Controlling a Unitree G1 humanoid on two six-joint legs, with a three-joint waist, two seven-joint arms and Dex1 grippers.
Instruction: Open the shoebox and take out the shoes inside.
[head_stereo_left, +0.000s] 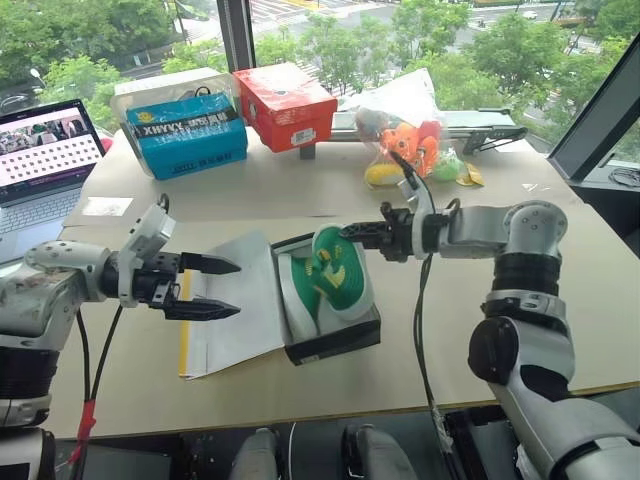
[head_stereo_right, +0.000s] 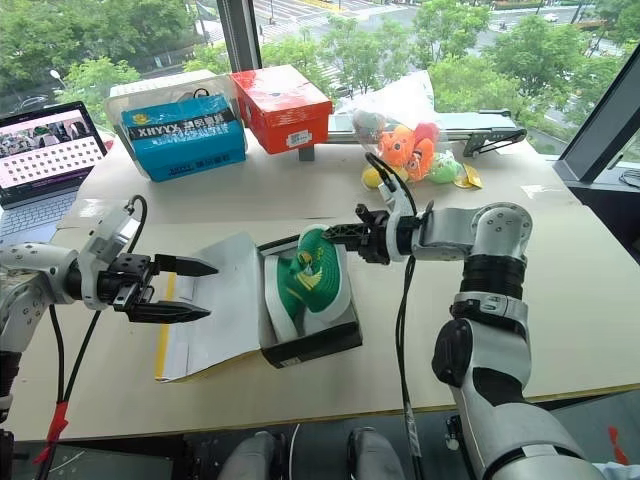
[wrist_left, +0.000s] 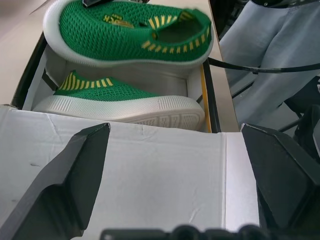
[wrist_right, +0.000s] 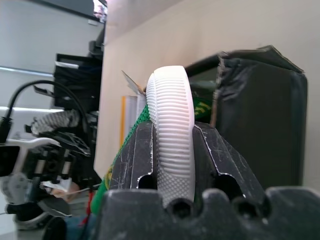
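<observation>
At centre frame, over the open shoebox (head_stereo_left: 330, 335) on the table (head_stereo_left: 560, 300), the right gripper (head_stereo_left: 352, 234) is pinching one shoe (head_stereo_left: 340, 268) by its sole edge, risking slippage, while the left gripper (head_stereo_left: 215, 287) is hovering with fingers spread.

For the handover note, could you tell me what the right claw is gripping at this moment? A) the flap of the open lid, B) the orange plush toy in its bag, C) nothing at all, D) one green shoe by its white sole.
D: the right claw is clamped on the white sole of the upper green shoe, lifted above the other shoe in the open shoebox.
</observation>
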